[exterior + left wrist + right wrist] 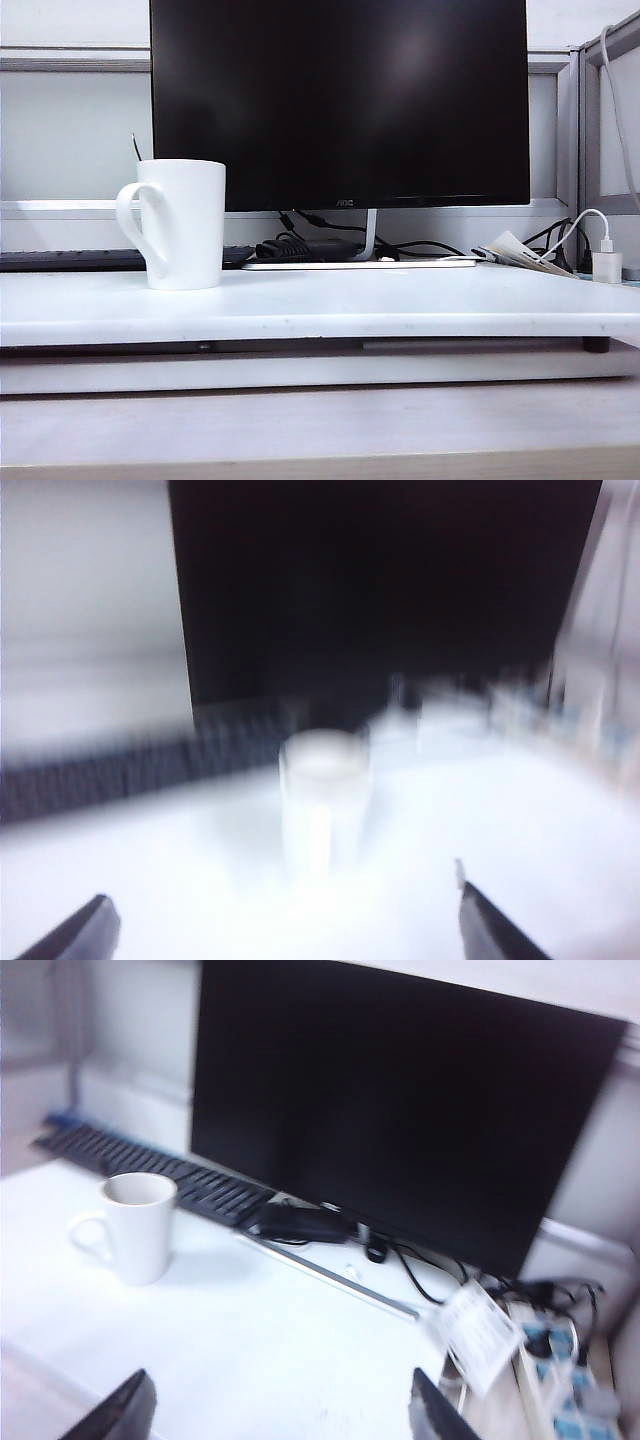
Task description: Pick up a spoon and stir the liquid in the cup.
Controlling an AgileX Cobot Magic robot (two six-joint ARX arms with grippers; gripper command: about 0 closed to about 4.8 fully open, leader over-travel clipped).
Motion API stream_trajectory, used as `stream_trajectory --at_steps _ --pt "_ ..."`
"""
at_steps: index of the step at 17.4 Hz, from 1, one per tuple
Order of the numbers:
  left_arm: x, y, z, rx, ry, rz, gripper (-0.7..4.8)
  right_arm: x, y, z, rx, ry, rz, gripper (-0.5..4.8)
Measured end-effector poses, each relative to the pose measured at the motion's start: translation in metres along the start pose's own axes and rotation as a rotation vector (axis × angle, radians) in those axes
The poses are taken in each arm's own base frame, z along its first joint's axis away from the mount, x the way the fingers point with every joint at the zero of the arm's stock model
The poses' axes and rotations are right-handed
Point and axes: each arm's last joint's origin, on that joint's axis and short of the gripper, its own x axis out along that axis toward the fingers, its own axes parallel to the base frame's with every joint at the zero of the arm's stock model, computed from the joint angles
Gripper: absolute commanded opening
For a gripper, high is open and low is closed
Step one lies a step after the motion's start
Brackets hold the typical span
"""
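The white cup [186,224] stands on the left of the white table [400,300], its loop handle turned left. The spoon [136,148] shows only as a thin grey tip above the cup's far rim. Neither gripper appears in the exterior view. In the blurred left wrist view the cup [325,790] stands ahead of my left gripper [281,895], which is open and holds nothing. In the right wrist view the cup [135,1225] is well off to one side of my right gripper [281,1374], also open and holding nothing. The spoon cannot be made out in either wrist view.
A large dark monitor [340,100] stands behind the cup on a flat base [360,263] with black cables. A dark keyboard [70,260] lies behind the cup. At the right are a folded paper [515,250], a white charger [606,265] and a power strip [560,1380].
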Motion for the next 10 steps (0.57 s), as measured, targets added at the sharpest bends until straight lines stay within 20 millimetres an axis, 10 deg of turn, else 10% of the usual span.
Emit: stream_trajectory --at_steps 4,10 --pt "0.026 0.001 -0.038 -0.074 0.119 -0.02 4.79 0.034 0.009 -0.074 0.07 0.105 -0.014 3.28" --pt "0.067 0.005 -0.094 -0.124 0.045 -0.027 4.79 0.106 0.013 -0.13 0.097 0.032 -0.008 2.53"
